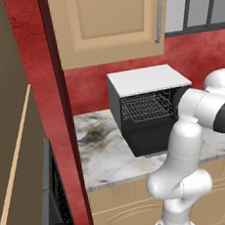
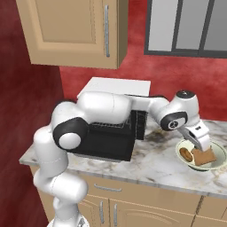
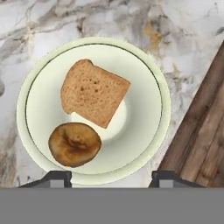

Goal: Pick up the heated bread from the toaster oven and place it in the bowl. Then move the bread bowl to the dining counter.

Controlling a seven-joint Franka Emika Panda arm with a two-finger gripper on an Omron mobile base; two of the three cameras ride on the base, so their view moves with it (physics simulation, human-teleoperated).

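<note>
Now the heated bread (image 3: 94, 92) lies tilted (crust upper-left) in the bowl (image 3: 144, 87).

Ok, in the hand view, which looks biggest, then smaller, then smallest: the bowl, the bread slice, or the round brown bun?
1. the bowl
2. the bread slice
3. the round brown bun

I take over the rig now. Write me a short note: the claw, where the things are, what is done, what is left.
Claw: open, holding nothing, above the bowl.
Heated bread: lies in the bowl, beside a round brown bun.
Toaster oven: door down, rack bare.
Bowl stands on the marble counter, near its front edge.
Done: bread placed in the bowl.
Left: grasp the bowl and carry it to the dining counter.
</note>
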